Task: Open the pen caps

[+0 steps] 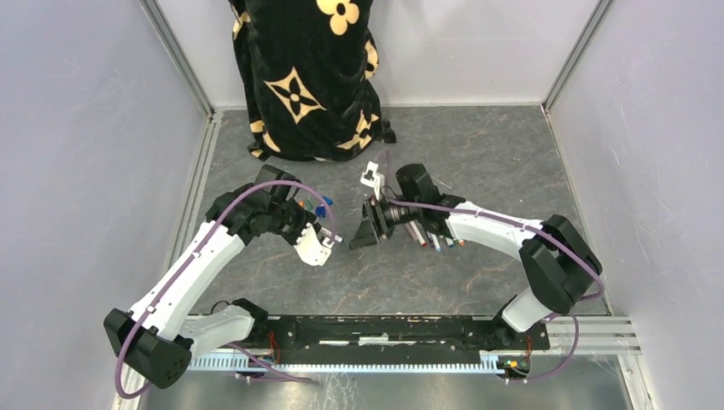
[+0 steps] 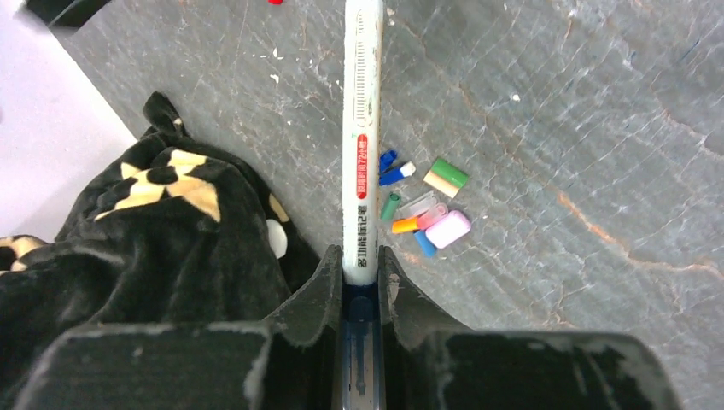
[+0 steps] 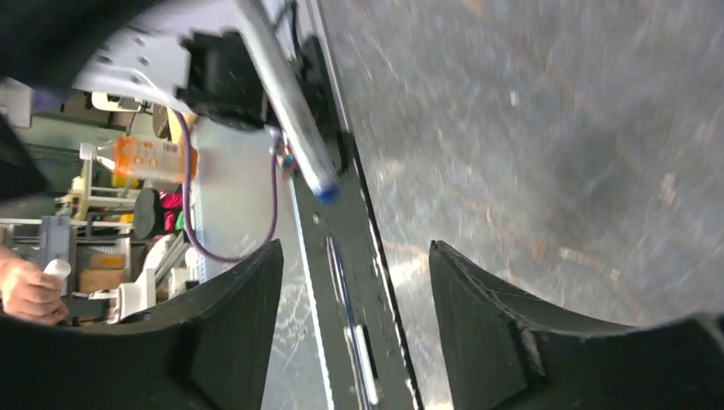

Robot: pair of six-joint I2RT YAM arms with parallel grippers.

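At desk centre, a pen is clamped and the partner claw stands wide.
Left claw [image 2: 359, 265] grips a white pen [image 2: 360, 128]. Right claw [image 3: 354, 256] gapes empty, the pen's blue end [image 3: 324, 190] at its 12 o'clock. Loose pen caps [image 2: 427, 205] lie on the desk [image 2: 555, 102] at the barrel's 3 o'clock. Danger: an off-line pinch could miss, or lever the pen askew.

Top view: even, diffuse light from above; soft shadows under my arms [image 1: 205, 256] on the tabletop [image 1: 495, 154]. Left wrist view sharp: print on the pen [image 2: 361, 128] legible, faint glare along its barrel; fingers [image 2: 312, 295] of my left gripper [image 2: 359, 256] dark, soft-focused. Right wrist view motion-blurred, tabletop streaked, room beyond its edge bright.
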